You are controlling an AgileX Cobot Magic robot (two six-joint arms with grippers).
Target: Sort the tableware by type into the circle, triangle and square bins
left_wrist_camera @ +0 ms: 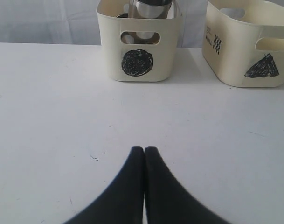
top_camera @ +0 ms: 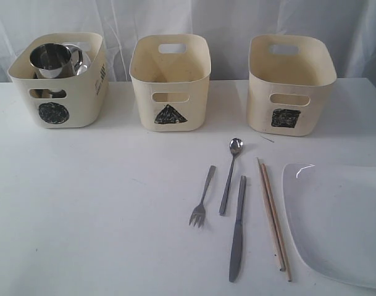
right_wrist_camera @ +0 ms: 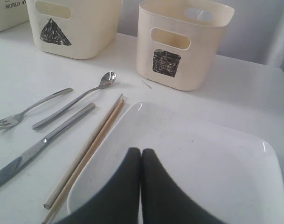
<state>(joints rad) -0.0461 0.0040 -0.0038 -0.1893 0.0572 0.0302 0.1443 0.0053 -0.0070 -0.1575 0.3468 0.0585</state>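
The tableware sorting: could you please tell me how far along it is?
Done: a steel mug sits in the circle bin. In hand: nothing; left hand and right hand are shut and empty. Left: fork, spoon, knife, chopsticks and plate lie on the table.

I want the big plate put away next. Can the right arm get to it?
Probably yes. The right gripper hangs short of the plate, with nothing on it or between them. The chopsticks lie just beside its edge. The jaws are shut, so they must open first.
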